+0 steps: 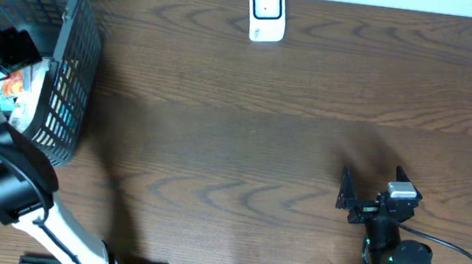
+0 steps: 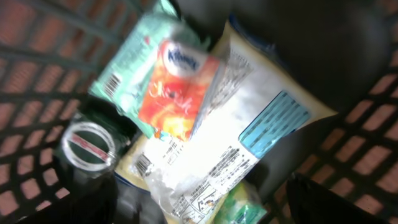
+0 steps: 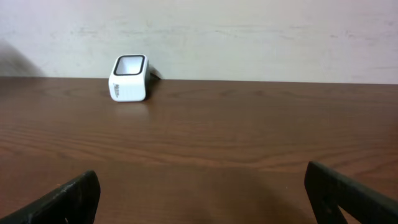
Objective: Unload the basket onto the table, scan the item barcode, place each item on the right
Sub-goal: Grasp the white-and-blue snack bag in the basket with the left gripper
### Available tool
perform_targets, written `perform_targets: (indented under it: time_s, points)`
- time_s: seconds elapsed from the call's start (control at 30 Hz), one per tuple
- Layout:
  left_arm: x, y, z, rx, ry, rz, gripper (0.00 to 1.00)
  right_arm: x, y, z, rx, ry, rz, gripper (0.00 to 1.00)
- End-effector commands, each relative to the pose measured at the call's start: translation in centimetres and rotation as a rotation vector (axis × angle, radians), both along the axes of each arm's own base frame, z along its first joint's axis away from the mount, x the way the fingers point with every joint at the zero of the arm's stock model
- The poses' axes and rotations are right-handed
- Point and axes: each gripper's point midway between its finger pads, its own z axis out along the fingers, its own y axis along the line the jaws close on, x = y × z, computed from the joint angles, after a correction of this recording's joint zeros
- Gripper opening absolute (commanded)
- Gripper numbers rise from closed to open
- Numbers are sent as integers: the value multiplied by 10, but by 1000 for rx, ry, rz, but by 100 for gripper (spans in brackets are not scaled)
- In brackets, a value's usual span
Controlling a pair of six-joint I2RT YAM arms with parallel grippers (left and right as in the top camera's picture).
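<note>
Fingers on our left gripper sit spread wide down in the basket, upper left overhead, and we see the orange tissue pack up-frame of them, long axis near vertical, far from the right gripper.

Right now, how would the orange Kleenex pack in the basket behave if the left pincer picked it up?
Probably soft and squashy: the Kleenex pack seems wrapped in thin glossy film. Likely light for its size, being tissues. It lies atop a shiny plastic bag, so a nudge may slide it.
</note>
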Motion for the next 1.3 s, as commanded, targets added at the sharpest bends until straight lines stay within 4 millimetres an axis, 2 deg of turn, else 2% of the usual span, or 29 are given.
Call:
perform_targets:
  time_s: [0.0,0.17,0.37,0.47,0.67,1.07,1.13,1.23,1.27]
  points:
    - [-3,-5,-23,-44,62,-29,84,0,1,-1,6,1,5,99]
    - [-8,-9,-45,-79,126,-51,83,0,1,-1,6,1,5,99]
    - [-12,-13,-60,-99,150,-91,83,0,1,-1,7,1,5,99]
    - [-13,-25,-67,-151,147,-172,83,0,1,0,6,0,5,99]
    - [-24,-33,-83,-177,192,-218,83,0,1,-1,6,1,5,99]
    - [-29,-35,-124,-172,190,-221,83,0,1,-1,6,1,5,99]
    - [-28,-35,-131,-164,180,-221,77,0,1,-1,6,1,5,99]
    - [-27,-34,-138,-154,167,-221,55,0,1,-1,6,1,5,99]
    - [-26,-33,-140,-151,163,-221,52,0,1,-1,6,1,5,99]
